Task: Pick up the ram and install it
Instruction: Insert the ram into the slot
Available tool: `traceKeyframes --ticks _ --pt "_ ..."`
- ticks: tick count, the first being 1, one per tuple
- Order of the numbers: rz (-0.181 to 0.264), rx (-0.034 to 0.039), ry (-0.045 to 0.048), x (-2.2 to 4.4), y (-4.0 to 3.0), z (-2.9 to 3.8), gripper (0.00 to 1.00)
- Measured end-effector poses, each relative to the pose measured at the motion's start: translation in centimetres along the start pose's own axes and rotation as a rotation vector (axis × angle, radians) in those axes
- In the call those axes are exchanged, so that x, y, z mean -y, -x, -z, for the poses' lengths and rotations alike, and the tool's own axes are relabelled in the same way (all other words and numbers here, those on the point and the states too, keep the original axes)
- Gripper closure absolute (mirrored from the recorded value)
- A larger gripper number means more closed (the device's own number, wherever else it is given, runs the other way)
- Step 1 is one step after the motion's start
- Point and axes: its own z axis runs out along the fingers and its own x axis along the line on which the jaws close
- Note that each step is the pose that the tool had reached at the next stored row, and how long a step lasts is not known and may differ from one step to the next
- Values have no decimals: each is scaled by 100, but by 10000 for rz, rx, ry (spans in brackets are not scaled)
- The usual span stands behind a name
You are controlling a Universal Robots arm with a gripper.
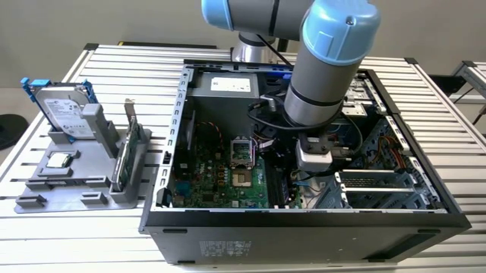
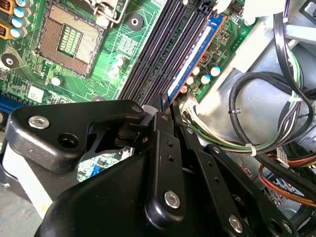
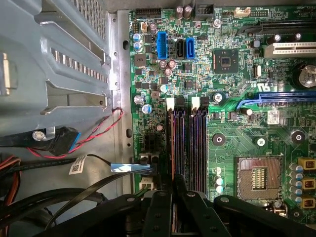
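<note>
Blue-edged, the ram [image 2: 195, 52] stands in the motherboard [image 3: 237, 133] slot on the exterior view's right, and my gripper [image 2: 165, 106] holds it near its middle between narrow fingers.

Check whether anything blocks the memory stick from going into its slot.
Nothing visible does. In the second wrist view the tool grips the memory stick near its middle, which lies along the outermost of the black slots. The cables run beside the board, not across the slots.
</note>
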Motion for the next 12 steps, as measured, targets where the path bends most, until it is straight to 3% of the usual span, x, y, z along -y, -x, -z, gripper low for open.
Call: traceKeyframes --ticks 2,3,9,12 --pt "-1 0 -5 1 0 -1 100" --pt "0 -7 -40 6 -1 -14 0" --pt "0 0 2 0 0 4 0" --pt "-7 0 -4 0 1 81 0"
